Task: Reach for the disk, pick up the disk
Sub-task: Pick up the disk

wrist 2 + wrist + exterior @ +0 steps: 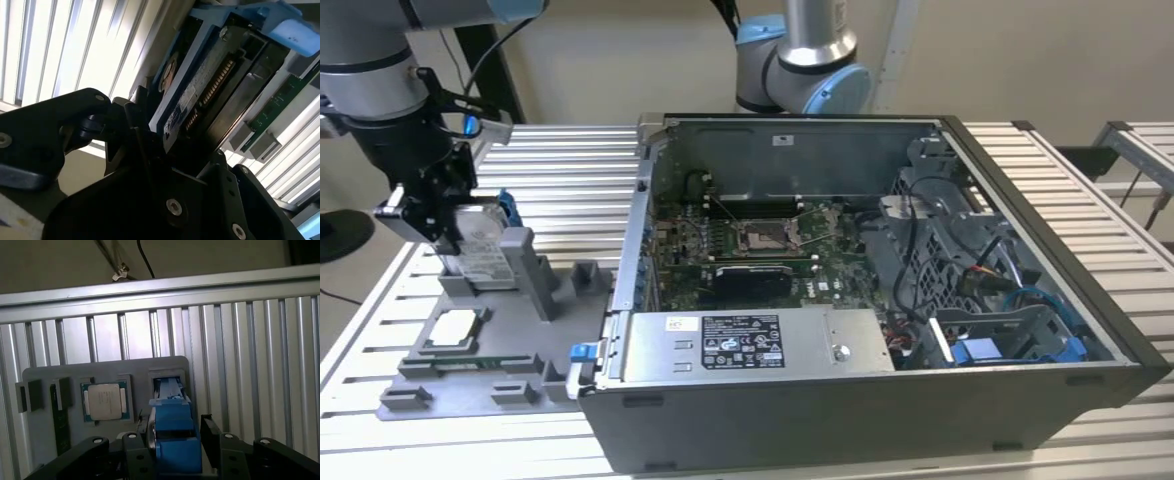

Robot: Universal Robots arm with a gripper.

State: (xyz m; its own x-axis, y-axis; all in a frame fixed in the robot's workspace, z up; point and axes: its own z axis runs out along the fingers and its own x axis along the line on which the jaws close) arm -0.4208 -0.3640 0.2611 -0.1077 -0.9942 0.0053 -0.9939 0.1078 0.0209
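One arm worked at the exterior view's left, and you had its pincer [459, 243] open around the disk [483, 240]. In the first wrist view a dark finger [210, 432] stood at each broad side of the disk's blue bracket, with a gap to be seen. The disk stood on edge inside the pincer. Its lower end sat in a slot of the grey fixture plate [520, 345] directly under the pincer.

In the second wrist view the disk's label and connector row ran away from the pincer [167, 137], and one finger [136, 131] stood near the bracket.

Below the pincer, on the same plate, a square silver chip [455, 328] lay flat in its recess. A thin green memory stick [454, 362] lay just beyond it, and both were apart from the pincer. The plate rested on the slatted metal surface [574, 170].

Well off to the exterior view's right of the pincer sat an open computer case [854, 415]. Its motherboard [747, 240] was exposed, and a labelled power supply [747, 345] sat against the near wall. Farther right in the case was a blue caddy [1001, 352]. Behind the case stood a second arm [803, 60], well away from the pincer.
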